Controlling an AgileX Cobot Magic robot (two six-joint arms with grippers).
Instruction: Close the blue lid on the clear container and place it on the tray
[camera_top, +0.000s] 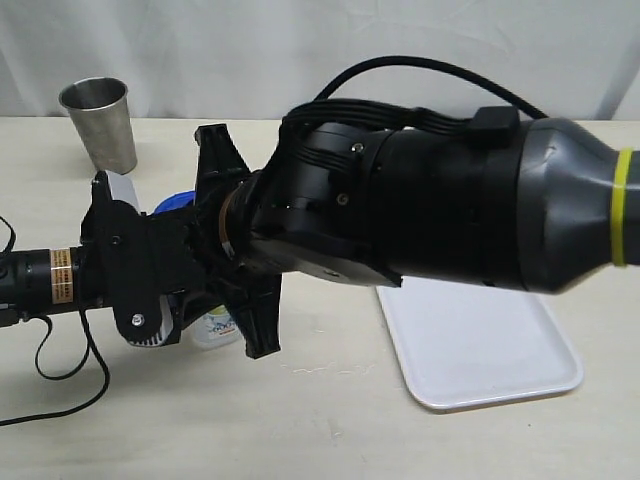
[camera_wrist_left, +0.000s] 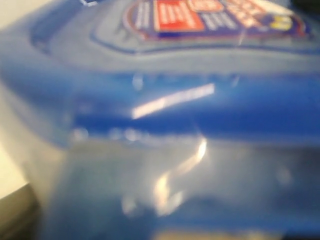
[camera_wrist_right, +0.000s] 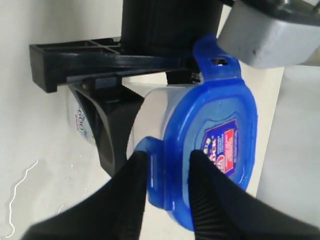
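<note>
The blue lid (camera_wrist_right: 210, 135) sits on the clear container (camera_wrist_right: 150, 110), which is held tilted above the table. My left gripper (camera_top: 165, 270) is shut on the container; its black finger (camera_wrist_right: 107, 132) lies against the clear wall. In the left wrist view the lid (camera_wrist_left: 200, 105) and the container wall (camera_wrist_left: 200, 180) fill the frame, blurred. My right gripper (camera_wrist_right: 167, 167) reaches across from the right. It stands open, with one lid flap (camera_wrist_right: 152, 175) between its fingers. In the exterior view only a bit of the lid (camera_top: 172, 206) and the container's base (camera_top: 215, 328) show. The white tray (camera_top: 480, 350) lies at the right.
A grey steel cup (camera_top: 100, 120) stands at the back left. A black cable (camera_top: 60, 370) loops on the table below the left arm. The right arm's thick black body (camera_top: 450, 200) hides the middle of the table and part of the tray.
</note>
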